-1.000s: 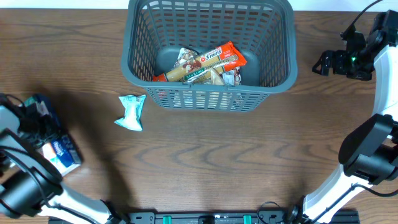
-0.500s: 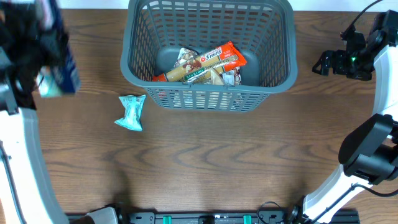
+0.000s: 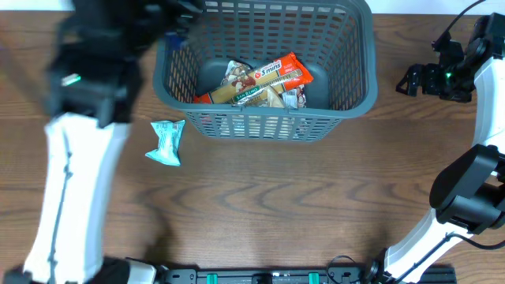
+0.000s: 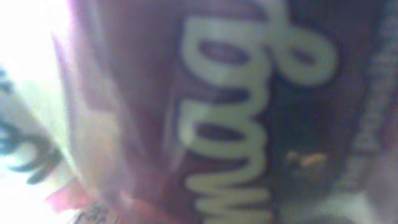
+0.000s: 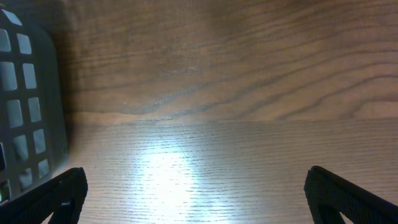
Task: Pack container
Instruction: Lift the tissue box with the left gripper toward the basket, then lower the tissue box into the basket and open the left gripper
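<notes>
Left gripper (image 3: pixel 172 28), grasping a snack packet (image 4: pixel 205 112), has swung from lower left to the left rim of the grey basket (image 3: pixel 347 102), top centre; release should follow. Right gripper (image 5: pixel 196 190) idles, fingers spread.

The left arm (image 3: pixel 83 87) smears with motion blur; its wrist view is wholly unfocused. Glare whitens the tabletop (image 5: pixel 161 171) between the right jaws.

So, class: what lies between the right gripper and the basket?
Nothing: bare table separates right gripper and basket, seen overhead.
</notes>
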Action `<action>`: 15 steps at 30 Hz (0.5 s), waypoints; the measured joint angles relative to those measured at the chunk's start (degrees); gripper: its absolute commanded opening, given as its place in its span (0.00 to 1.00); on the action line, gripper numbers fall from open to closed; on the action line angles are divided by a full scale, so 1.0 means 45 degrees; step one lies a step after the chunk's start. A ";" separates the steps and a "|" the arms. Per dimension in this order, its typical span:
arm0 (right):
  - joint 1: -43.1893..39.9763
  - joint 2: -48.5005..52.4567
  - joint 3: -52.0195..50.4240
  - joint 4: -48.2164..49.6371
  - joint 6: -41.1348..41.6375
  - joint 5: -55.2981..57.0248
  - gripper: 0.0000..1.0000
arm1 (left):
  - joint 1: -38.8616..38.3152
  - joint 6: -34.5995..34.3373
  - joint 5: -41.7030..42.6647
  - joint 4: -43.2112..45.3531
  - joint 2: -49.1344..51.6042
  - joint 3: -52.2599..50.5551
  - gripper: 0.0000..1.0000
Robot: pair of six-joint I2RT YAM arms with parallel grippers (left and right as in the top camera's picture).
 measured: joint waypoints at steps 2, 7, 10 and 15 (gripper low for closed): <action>0.0000 0.0000 0.0000 -0.0039 0.0000 0.0000 0.99 | -0.0743 0.1044 0.0005 0.0102 0.0656 -0.0010 0.06; 0.0000 0.0000 0.0000 -0.0136 0.0000 0.0000 0.99 | -0.1996 0.4371 0.0044 -0.0583 0.2098 -0.0024 0.06; 0.0000 0.0000 0.0000 -0.0199 0.0000 0.0000 0.99 | -0.2341 0.6343 0.0044 -0.1224 0.2832 -0.0034 0.06; 0.0000 0.0000 0.0000 -0.0253 0.0000 0.0000 0.99 | -0.2385 0.7830 0.0039 -0.1841 0.3706 -0.0039 0.06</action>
